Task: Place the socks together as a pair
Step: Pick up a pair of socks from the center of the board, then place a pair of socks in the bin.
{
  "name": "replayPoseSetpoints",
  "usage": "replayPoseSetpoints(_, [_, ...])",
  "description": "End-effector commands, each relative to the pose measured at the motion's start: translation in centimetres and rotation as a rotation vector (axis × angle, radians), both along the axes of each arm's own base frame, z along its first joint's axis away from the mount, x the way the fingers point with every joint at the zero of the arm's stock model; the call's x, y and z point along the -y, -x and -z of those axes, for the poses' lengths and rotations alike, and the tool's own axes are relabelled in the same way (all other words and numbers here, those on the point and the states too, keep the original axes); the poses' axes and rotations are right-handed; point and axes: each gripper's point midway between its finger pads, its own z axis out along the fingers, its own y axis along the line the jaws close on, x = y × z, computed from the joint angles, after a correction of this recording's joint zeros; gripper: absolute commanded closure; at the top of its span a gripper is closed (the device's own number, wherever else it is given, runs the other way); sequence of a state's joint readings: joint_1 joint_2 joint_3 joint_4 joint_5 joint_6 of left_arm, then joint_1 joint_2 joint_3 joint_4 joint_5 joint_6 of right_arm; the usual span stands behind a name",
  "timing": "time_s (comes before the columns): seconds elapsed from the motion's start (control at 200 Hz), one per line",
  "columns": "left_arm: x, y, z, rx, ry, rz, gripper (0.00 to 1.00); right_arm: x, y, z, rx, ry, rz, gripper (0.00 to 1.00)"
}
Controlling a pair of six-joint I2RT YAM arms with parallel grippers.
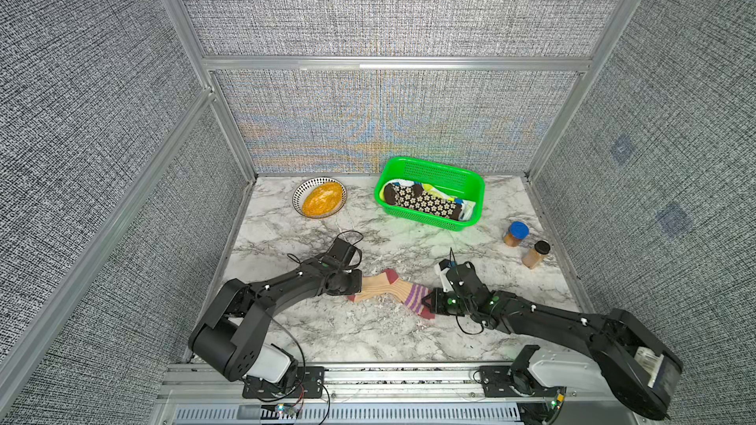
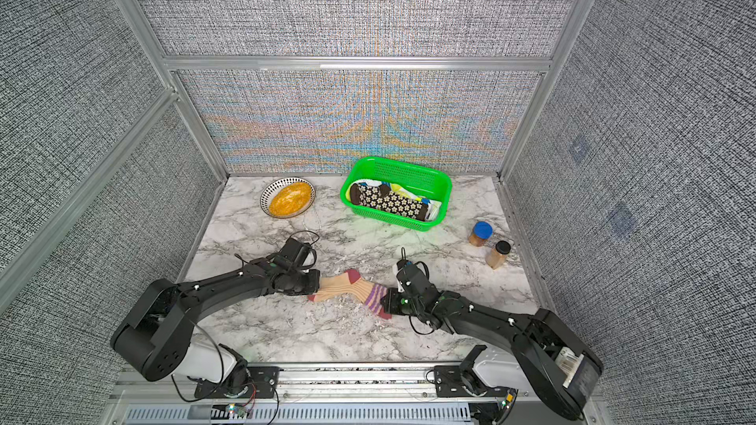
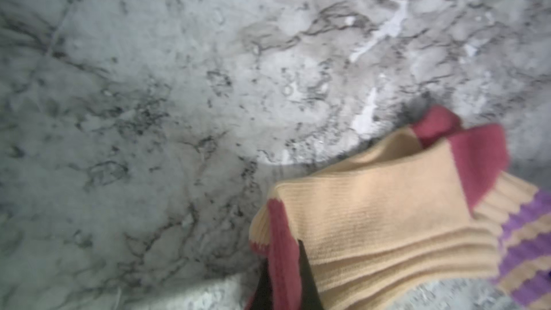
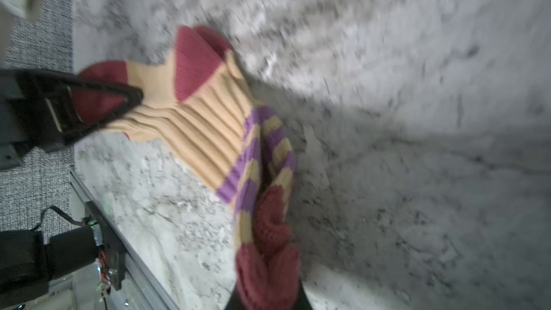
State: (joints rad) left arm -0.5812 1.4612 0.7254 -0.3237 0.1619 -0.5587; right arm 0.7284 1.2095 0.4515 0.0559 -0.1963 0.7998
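A: Where is there room?
B: The front of the marble table [image 1: 368, 337] is bare, and so is the middle behind the striped socks [image 1: 388, 290].
A: What is in the way?
B: The green basket [image 1: 433, 173] and the bowl [image 1: 297, 198] at the back, and a blue-lid jar [image 1: 516, 234] and a black-lid jar [image 1: 535, 254] near the right wall.

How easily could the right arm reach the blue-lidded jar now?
Probably not yet: its fingers are shut on the striped socks. Freed, it likely could reach the blue-lidded jar; only bare table lies between.
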Motion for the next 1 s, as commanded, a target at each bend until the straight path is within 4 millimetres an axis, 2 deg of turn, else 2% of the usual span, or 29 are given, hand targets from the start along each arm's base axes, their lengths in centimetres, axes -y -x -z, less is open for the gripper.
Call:
replayPoseSetpoints(0.0, [2.1,-1.3,-4.4,0.058,0.084,0.041,0.97,1.0,-2.5,-3.1,0.101,0.018,0.034,1.00])
replayPoseSetpoints(0.055, [3.2,-2.6,-7.1,0.107,0.117,0.058,0.97,1.4,-4.3,-5.4,0.160,-0.001,0.053,1.00])
replayPoseSetpoints(0.12, [4.5,-4.9,-10.8,0.179,0.145,0.070,0.97,1.9,-6.4,-7.8,0.209,-0.005,0.053,1.00])
replayPoseSetpoints(0.16, [5.1,-6.3,-12.5,0.210,0.144,0.065,0.97,2.4,-7.9,-9.2,0.235,0.011,0.057,1.00])
replayPoseSetpoints(0.2, [5.9,-8.2,-14.3,0.254,0.150,0.068,0.97,3.0,-9.4,-10.4,0.262,0.033,0.064,1.00])
replayPoseSetpoints(0.215, [6.1,-8.8,-15.0,0.269,0.151,0.070,0.97,3.3,-9.8,-10.3,0.260,0.043,0.066,1.00])
replayPoseSetpoints(0.23, [6.4,-9.5,-15.6,0.283,0.151,0.073,0.97,3.4,-11.0,-11.8,0.292,0.037,0.072,1.00])
replayPoseSetpoints(0.24, [6.6,-10.0,-15.9,0.290,0.153,0.074,0.97,3.5,-11.2,-12.0,0.297,0.038,0.072,1.00])
replayPoseSetpoints(0.375, [9.5,-16.1,-19.1,0.354,0.170,0.101,0.97,5.9,-16.9,-14.3,0.357,0.057,0.094,1.00])
replayPoseSetpoints(0.49, [12.0,-20.5,-20.6,0.393,0.185,0.137,0.97,8.1,-21.2,-14.2,0.361,0.071,0.117,1.00])
replayPoseSetpoints(0.51, [12.5,-21.3,-19.5,0.376,0.176,0.145,0.97,8.5,-22.0,-13.9,0.357,0.076,0.125,1.00])
replayPoseSetpoints(0.605, [14.5,-24.3,-18.8,0.382,0.198,0.178,0.97,10.6,-25.2,-11.9,0.317,0.075,0.147,1.00])
replayPoseSetpoints(0.68, [15.8,-26.1,-16.7,0.367,0.219,0.193,0.97,11.6,-27.3,-10.1,0.282,0.078,0.159,1.00])
replayPoseSetpoints(0.831, [15.7,-28.5,-12.5,0.344,0.169,0.169,0.96,13.1,-29.8,-6.9,0.231,0.103,0.180,1.00])
replayPoseSetpoints(0.891, [15.7,-28.9,-11.7,0.343,0.168,0.168,0.93,13.6,-30.3,-6.7,0.225,0.095,0.190,0.91])
replayPoseSetpoints(0.941, [15.6,-28.9,-11.7,0.341,0.169,0.169,0.88,13.8,-30.4,-6.9,0.221,0.088,0.187,0.75])
replayPoseSetpoints(0.966, [15.7,-28.8,-11.9,0.343,0.173,0.175,0.82,13.9,-30.4,-7.1,0.222,0.094,0.187,0.66])
replayPoseSetpoints(0.996, [15.7,-28.6,-12.4,0.348,0.181,0.179,0.70,14.1,-30.2,-7.7,0.226,0.104,0.189,0.56])
